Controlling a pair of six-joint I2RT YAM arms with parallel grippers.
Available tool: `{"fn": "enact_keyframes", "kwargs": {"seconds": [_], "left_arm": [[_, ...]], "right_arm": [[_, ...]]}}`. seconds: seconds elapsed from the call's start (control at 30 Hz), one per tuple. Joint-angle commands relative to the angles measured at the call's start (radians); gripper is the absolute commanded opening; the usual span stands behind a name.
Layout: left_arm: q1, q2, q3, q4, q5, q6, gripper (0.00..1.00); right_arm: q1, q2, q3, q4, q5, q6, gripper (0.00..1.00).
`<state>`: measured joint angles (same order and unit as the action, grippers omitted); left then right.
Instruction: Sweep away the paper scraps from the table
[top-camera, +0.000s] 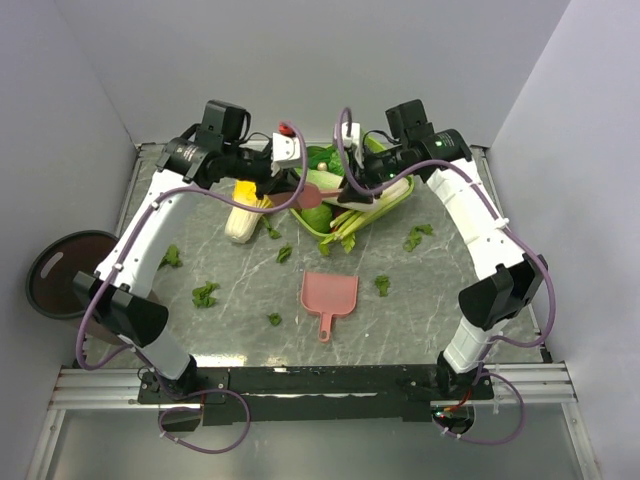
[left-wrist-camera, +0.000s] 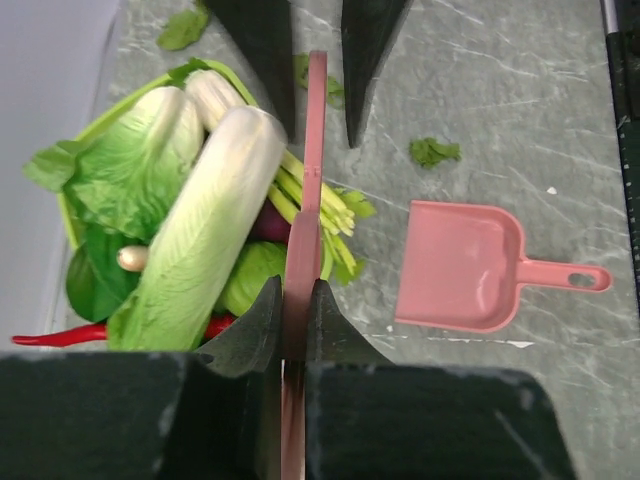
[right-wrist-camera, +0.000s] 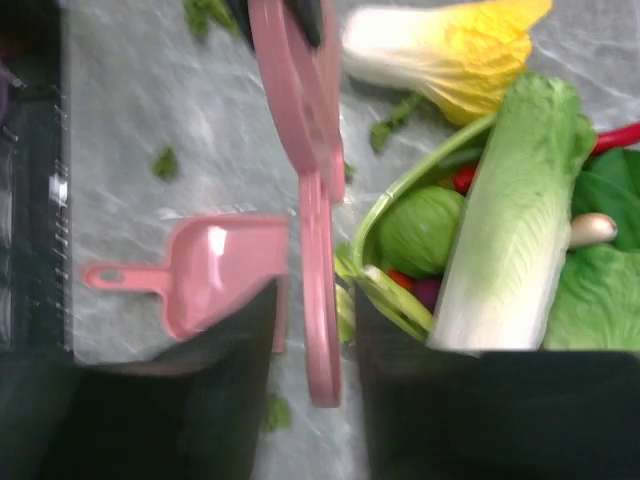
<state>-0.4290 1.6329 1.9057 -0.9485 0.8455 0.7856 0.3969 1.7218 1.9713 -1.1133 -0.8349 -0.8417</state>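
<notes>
Top external: seven paper scraps, one dustpan, one brush

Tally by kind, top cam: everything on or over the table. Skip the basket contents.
Scraps: 7
Dustpan: 1
Brush: 1
Yellow-white cabbage: 1
Basket: 1
Total: 11

top: overhead, whole table | wrists: close, downward (both share dustpan)
</notes>
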Motion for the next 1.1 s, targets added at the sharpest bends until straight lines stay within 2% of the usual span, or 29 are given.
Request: {"fn": "enact_keyframes", "kwargs": {"seconds": [0.0,0.03,0.07,0.1,0.17,0.2,0.27,0.3,0.4,0.5,0.6,0.77,0.93,1.07], "left_arm": [[0.025,-0.037,-0.069,0.085,0.084,-0.108,0.01],[0.039,-0.047,-0.088,0.168,0.114,-0.158,0.01],[0.076,-0.051,-0.126,0.218,0.147,-0.214,0.01],[0.096,-0.059,-0.146,0.267,0.226,-0.347,0.01],[0.143,-0.067,-0.206,0.438,0.298,-0.486,0.01],[0.154,-0.071,-0.224,0.502,0.349,-0.613,0.01],[0.17,-0.077,-0.275,0.656,0.38,-0.722,0.01],[0.171,-0.087,-0.292,0.698,0.385,-0.817,0.01],[0.171,-0.093,-0.345,0.85,0.423,-0.955,0.01],[0.171,-0.076,-0.364,0.924,0.458,-1.052,0.01],[0.171,-0.061,-0.361,0.933,0.474,-1.082,0.01],[0.17,-0.051,-0.33,0.869,0.468,-1.039,0.01],[0.17,-0.027,-0.269,0.712,0.474,-0.904,0.01],[0.17,-0.025,-0.277,0.74,0.483,-0.933,0.01]], "right_arm": [[-0.079,-0.074,-0.015,0.134,-0.206,0.195,0.55],[-0.096,-0.079,-0.04,0.226,-0.257,0.263,0.67],[-0.131,-0.088,-0.055,0.289,-0.273,0.344,0.71],[-0.147,-0.09,-0.069,0.334,-0.302,0.466,0.73],[-0.185,-0.081,-0.094,0.438,-0.406,0.57,0.73],[-0.193,-0.076,-0.095,0.457,-0.441,0.642,0.73],[-0.205,-0.058,-0.101,0.495,-0.515,0.687,0.73],[-0.208,-0.057,-0.106,0.5,-0.521,0.696,0.73],[-0.204,-0.067,-0.135,0.526,-0.52,0.693,0.73],[-0.194,-0.053,-0.132,0.512,-0.517,0.69,0.72],[-0.175,-0.042,-0.115,0.498,-0.497,0.664,0.7],[-0.149,-0.016,-0.074,0.429,-0.501,0.615,0.62],[-0.127,-0.007,-0.058,0.376,-0.494,0.558,0.52],[-0.115,0.001,-0.049,0.359,-0.492,0.534,0.48]]}}
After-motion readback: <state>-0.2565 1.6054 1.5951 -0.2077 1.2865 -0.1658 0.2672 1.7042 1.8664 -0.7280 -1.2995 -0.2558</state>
